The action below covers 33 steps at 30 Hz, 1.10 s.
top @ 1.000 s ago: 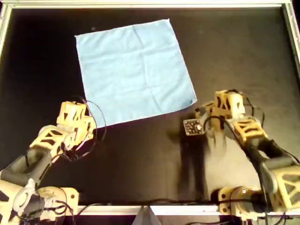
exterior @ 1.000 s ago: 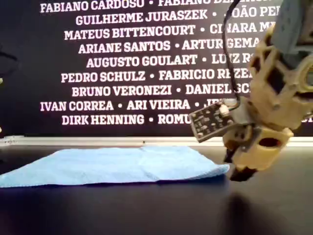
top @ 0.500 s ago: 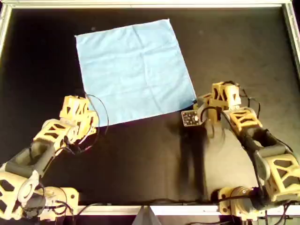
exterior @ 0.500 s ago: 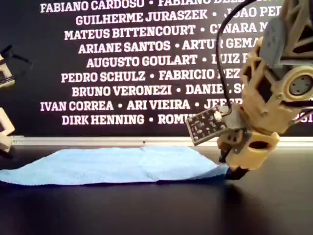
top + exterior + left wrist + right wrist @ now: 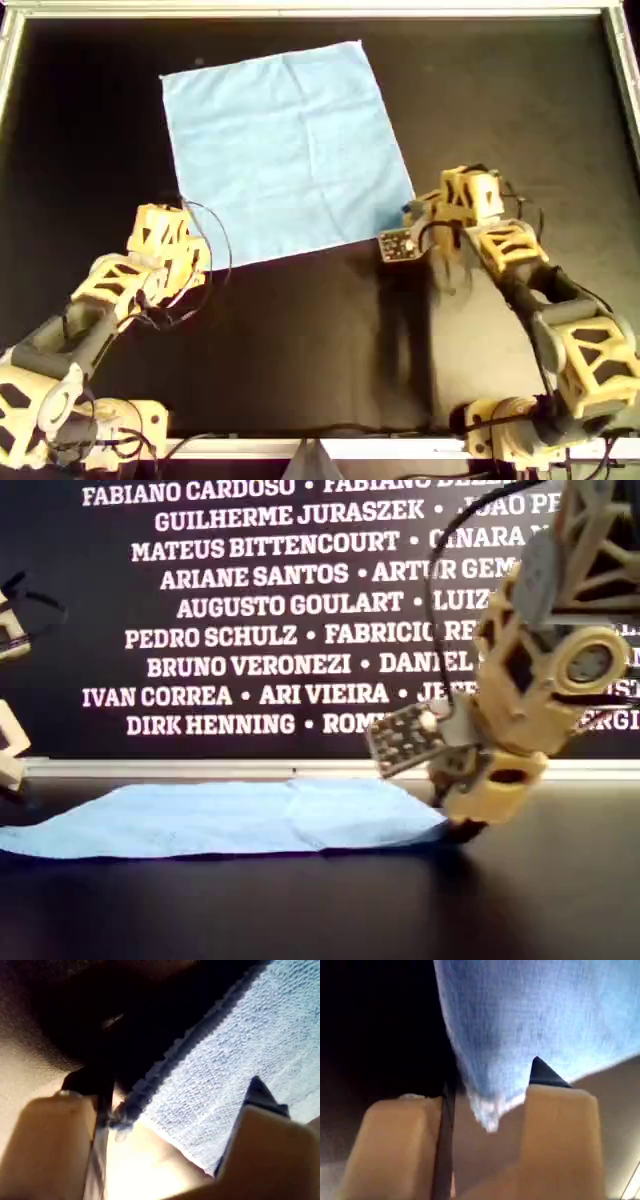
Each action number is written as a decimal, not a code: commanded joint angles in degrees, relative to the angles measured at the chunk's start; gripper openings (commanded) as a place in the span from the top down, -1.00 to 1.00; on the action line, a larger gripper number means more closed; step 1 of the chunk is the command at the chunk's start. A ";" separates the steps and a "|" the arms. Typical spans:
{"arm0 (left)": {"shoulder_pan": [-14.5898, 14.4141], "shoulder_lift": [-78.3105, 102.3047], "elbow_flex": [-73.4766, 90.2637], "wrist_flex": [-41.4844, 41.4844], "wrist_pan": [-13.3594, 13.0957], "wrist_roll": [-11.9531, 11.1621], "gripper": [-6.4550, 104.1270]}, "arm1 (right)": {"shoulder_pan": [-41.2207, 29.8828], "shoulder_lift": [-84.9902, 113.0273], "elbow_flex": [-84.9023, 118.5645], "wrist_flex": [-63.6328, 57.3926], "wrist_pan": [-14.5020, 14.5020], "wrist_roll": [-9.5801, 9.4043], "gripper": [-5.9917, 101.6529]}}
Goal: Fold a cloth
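The light-blue cloth (image 5: 285, 150) lies flat on the black table, turned slightly askew. My left gripper (image 5: 180, 250) is at the cloth's corner nearest the overhead view's lower left. In the left wrist view that cloth corner (image 5: 210, 1075) lies between the open jaws of the left gripper (image 5: 175, 1115). My right gripper (image 5: 428, 215) is low at the cloth's corner on the overhead view's right. It is open, and the right wrist view shows the cloth (image 5: 520, 1020) tip between its tan fingers (image 5: 560, 1125). The exterior view has the right gripper (image 5: 462, 825) touching down at the edge of the cloth (image 5: 230, 818).
A metal frame (image 5: 300, 8) borders the black table top (image 5: 300, 340). A small circuit board (image 5: 397, 245) sticks out from the right wrist. A dark banner with white names (image 5: 250, 610) stands behind the table in the exterior view.
The right gripper has moved toward the cloth and down, reaching its corner. The left gripper closed in on its corner, then held still.
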 commanded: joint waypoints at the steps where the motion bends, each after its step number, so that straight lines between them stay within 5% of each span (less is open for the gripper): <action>1: -3.08 -0.26 -0.79 -0.79 -0.26 0.26 -0.78 | 0.18 0.97 -3.60 -2.81 0.18 0.00 -0.26; 5: -5.10 -0.26 -0.88 -0.79 -0.26 0.26 -0.78 | 0.18 0.97 -3.60 -2.81 0.18 0.00 -0.26; 16: -4.57 -3.34 -3.16 -0.70 -1.05 -0.53 -0.71 | 0.18 0.97 -3.60 -2.81 0.18 0.09 -0.21; 27: -5.10 -3.60 -4.04 -0.70 -0.26 -0.53 0.29 | 0.09 0.97 -3.69 -2.90 -0.70 0.09 0.64; 33: -4.75 -3.96 -3.87 -0.70 -0.26 -0.53 0.72 | 0.09 0.97 -3.69 -2.90 -0.79 0.09 0.84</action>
